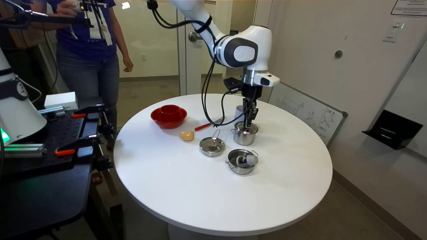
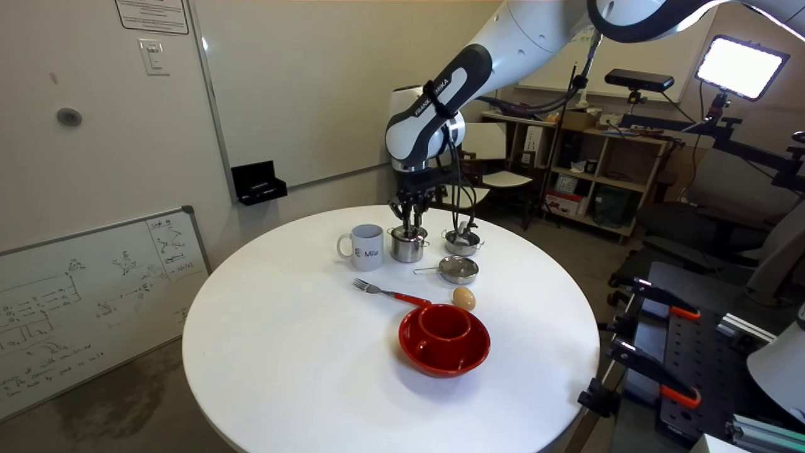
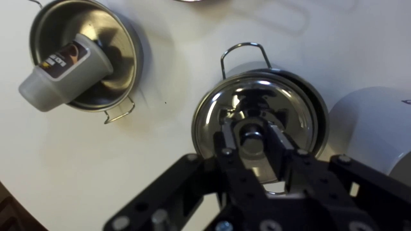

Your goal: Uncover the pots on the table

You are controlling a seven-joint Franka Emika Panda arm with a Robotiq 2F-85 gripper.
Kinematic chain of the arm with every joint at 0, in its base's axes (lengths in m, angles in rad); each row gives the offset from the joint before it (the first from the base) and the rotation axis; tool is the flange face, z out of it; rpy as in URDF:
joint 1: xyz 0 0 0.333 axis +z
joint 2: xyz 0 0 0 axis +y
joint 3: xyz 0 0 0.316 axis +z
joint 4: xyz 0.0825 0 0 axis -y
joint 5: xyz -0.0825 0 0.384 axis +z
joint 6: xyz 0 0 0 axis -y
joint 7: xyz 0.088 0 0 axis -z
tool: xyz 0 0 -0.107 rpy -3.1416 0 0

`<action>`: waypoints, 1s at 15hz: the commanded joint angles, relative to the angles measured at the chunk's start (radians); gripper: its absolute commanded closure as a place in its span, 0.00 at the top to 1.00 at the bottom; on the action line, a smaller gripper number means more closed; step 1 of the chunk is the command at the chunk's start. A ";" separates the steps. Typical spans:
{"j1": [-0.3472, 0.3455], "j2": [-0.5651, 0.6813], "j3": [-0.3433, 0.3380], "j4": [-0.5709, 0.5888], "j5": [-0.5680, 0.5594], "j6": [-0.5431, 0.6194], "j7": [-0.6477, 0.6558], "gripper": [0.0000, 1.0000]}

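Observation:
A lidded steel pot (image 1: 244,137) stands on the white table (image 1: 186,193) below my gripper (image 1: 247,126); both show in an exterior view too, the pot (image 2: 407,250) and the gripper (image 2: 412,230). In the wrist view the lid (image 3: 257,99) sits off-centre on the pot (image 3: 322,120). My open fingers (image 3: 249,126) stand around its knob (image 3: 252,146), with a small gap on the left side. An uncovered pot (image 1: 237,169) holds a grey container (image 3: 75,72). A shallow steel pot (image 1: 212,147) with a wire handle has a flat shiny top; whether that is a lid is hard to tell.
The pale grey cup (image 2: 366,247) stands close beside the lidded pot. A red-handled fork (image 2: 402,297), an egg (image 2: 464,298) and the red bowl (image 2: 468,360) with a red cup in it lie farther off. The arm's cables hang near the pots.

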 commanded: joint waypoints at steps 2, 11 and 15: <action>0.006 -0.026 0.002 -0.031 0.005 -0.004 0.018 0.00; 0.064 -0.158 -0.038 -0.167 -0.017 0.046 0.099 0.05; 0.141 -0.289 -0.112 -0.309 -0.059 0.031 0.238 0.05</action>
